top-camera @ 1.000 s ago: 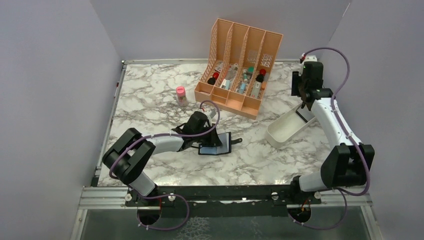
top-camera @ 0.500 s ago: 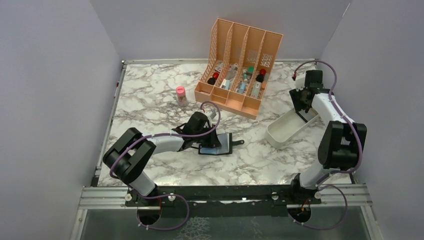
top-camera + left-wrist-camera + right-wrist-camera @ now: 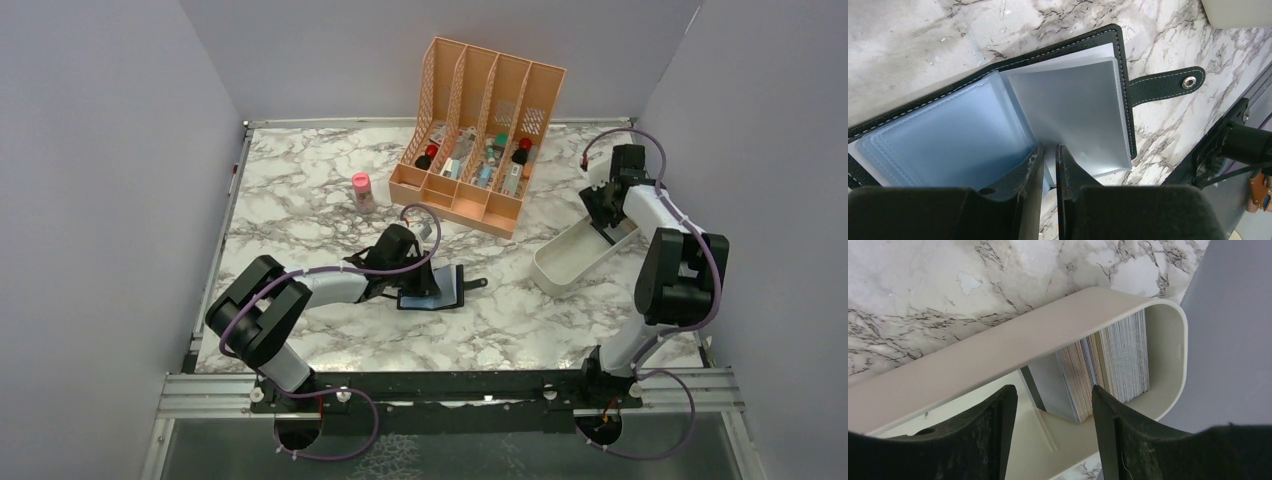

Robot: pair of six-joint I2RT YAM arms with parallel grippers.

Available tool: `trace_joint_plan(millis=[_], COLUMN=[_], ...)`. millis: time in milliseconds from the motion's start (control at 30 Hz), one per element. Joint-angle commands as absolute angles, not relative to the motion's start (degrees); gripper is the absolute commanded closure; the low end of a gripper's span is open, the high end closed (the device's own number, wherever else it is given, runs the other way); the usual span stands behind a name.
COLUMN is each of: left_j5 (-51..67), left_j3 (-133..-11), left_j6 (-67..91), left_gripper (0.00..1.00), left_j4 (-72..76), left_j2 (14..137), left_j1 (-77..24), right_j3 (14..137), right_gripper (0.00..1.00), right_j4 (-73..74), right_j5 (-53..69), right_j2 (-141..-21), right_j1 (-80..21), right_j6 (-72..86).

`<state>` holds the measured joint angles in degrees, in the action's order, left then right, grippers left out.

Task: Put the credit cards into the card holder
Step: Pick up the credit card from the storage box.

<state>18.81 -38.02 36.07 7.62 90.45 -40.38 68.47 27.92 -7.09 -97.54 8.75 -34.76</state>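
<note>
Credit cards stand on edge in a tight stack at the rounded end of a white oblong tray, which rests at the right side of the marble tabletop. A grey divider leans against the near face of the stack. The right gripper hangs just over this end of the tray with its jaws spread wide. One finger is above the tray's empty part and the other above the cards, with part of the stack showing in the gap between them. The jaws hold nothing, and no contact with the cards can be seen.

Near the middle of the tabletop the card holder lies open and flat, its bluish translucent sleeves facing up. Its snap strap is stretched out to one side. The left gripper has its jaws drawn together to a thin slit, pinching the lower edge of a sleeve leaf near the fold.

At the far edge stands an orange slotted file organiser, with a small pink bottle just to its left.
</note>
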Motion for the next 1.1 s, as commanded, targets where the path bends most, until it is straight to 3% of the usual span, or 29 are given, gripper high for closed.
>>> trace_joint_plan(millis=[0,400,800,1067], left_j5=[19.78,21.60,21.37,21.64], left_j3=[-38.68,-38.17,-37.89,-37.88], left_j6=[36.07,36.83,36.91,37.18], left_gripper=[0.82,0.81,0.81,0.81], left_j4=[9.06,10.01,9.89,10.57], left_j2=[90.34,89.29,87.99,88.43], left_j1=[-40.69,-40.69,-40.69,-40.69], right_j3=[68.48,66.77,67.32,67.84], right_gripper=[0.38,0.42,0.60,0.66], right_j4=[23.99,18.84,18.04,17.53], right_j5=[-9.89,-15.87,-18.07,-19.48], right_j2=[-99.95,-103.28,-102.62,-101.59], right_j1=[9.32,9.39,9.32,9.32], right_j6=[-36.95,-38.23,-37.25,-36.75])
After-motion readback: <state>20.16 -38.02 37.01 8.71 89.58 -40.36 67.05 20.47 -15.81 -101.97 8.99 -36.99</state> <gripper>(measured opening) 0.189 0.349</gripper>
